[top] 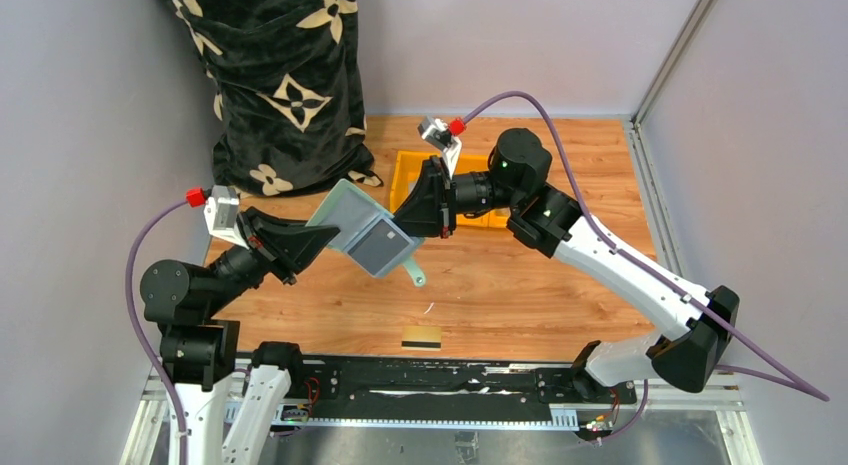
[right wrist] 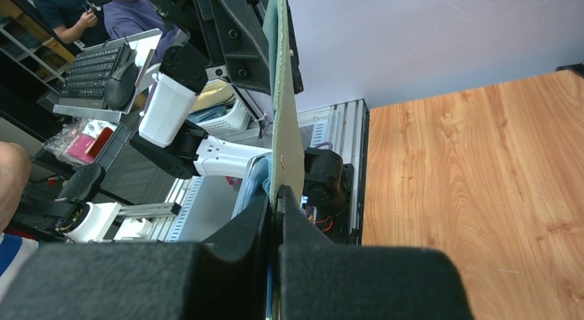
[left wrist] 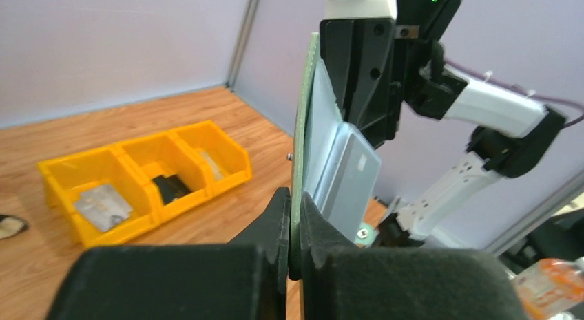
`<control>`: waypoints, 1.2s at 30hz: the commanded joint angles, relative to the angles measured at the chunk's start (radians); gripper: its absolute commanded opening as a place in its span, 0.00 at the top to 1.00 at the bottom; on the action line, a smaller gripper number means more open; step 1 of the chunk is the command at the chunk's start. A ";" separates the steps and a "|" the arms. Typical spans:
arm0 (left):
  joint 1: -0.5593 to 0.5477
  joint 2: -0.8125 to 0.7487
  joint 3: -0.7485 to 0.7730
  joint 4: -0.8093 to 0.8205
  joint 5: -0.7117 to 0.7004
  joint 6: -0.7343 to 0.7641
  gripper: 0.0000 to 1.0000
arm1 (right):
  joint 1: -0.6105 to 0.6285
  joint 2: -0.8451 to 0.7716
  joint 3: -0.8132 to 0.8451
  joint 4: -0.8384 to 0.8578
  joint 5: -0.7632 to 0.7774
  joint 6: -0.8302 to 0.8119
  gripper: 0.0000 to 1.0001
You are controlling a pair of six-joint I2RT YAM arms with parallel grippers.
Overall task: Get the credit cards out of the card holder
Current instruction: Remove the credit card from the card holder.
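Aloft, the sage-green folding card holder [top: 365, 232] is clamped by opposite edges in left jaws and right jaws.

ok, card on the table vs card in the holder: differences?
The table card is yellow-gold with a black stripe; the holder card looks grey. The table card lies flat, free; the holder card sits in the card holder, held aloft by the left end effector and right end effector. Both thin rectangles.

Two grippers, the left gripper [top: 318, 231] and right gripper [top: 411, 225]. One holder [top: 348, 217]. One loose card [top: 422, 337]. One bin [top: 404, 173] with three compartments. One floral bag [top: 280, 75].
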 commanded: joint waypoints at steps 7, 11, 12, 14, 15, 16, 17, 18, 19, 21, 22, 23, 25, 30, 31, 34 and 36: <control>-0.002 0.057 0.008 0.207 0.036 -0.282 1.00 | 0.000 -0.021 -0.056 0.075 -0.027 0.062 0.58; -0.002 0.095 0.079 0.187 0.031 -0.259 1.00 | -0.017 -0.093 -0.137 0.102 -0.046 0.059 0.47; -0.002 0.099 0.095 0.180 0.033 -0.254 1.00 | -0.017 -0.117 -0.156 0.104 -0.049 0.044 0.45; -0.002 0.100 0.106 0.185 0.037 -0.264 1.00 | -0.016 -0.171 -0.182 0.100 -0.052 0.014 0.41; -0.003 0.099 0.108 0.188 0.036 -0.271 1.00 | -0.017 -0.187 -0.189 0.091 -0.048 -0.005 0.40; -0.002 0.098 0.108 0.188 0.036 -0.275 1.00 | -0.018 -0.198 -0.191 0.086 -0.045 -0.011 0.40; -0.002 0.097 0.108 0.190 0.037 -0.285 1.00 | -0.019 -0.205 -0.189 0.080 -0.038 -0.019 0.43; -0.002 0.098 0.107 0.191 0.037 -0.294 1.00 | -0.019 -0.205 -0.186 0.083 -0.034 -0.016 0.45; -0.002 0.098 0.107 0.194 0.037 -0.304 1.00 | -0.019 -0.200 -0.177 0.086 -0.029 -0.011 0.51; -0.002 0.099 0.106 0.202 0.037 -0.323 1.00 | -0.019 -0.182 -0.157 0.097 -0.026 0.007 0.61; -0.002 0.101 0.109 0.203 0.039 -0.331 1.00 | -0.019 -0.170 -0.150 0.100 -0.023 0.013 0.66; -0.002 0.101 0.111 0.203 0.042 -0.339 1.00 | -0.018 -0.167 -0.144 0.100 -0.016 0.014 0.69; -0.002 0.104 0.120 0.204 0.052 -0.354 1.00 | -0.020 -0.162 -0.141 0.102 0.004 0.020 0.73; -0.002 0.103 0.125 0.206 0.076 -0.381 1.00 | -0.026 -0.152 -0.137 0.130 0.054 0.044 0.65; -0.002 0.103 0.126 0.206 0.079 -0.385 1.00 | -0.028 -0.149 -0.135 0.135 0.056 0.052 0.66; -0.003 0.103 0.129 0.207 0.087 -0.393 1.00 | -0.037 -0.147 -0.136 0.169 0.057 0.077 0.77; -0.003 0.103 0.132 0.207 0.087 -0.399 1.00 | -0.039 -0.150 -0.136 0.175 0.060 0.079 0.81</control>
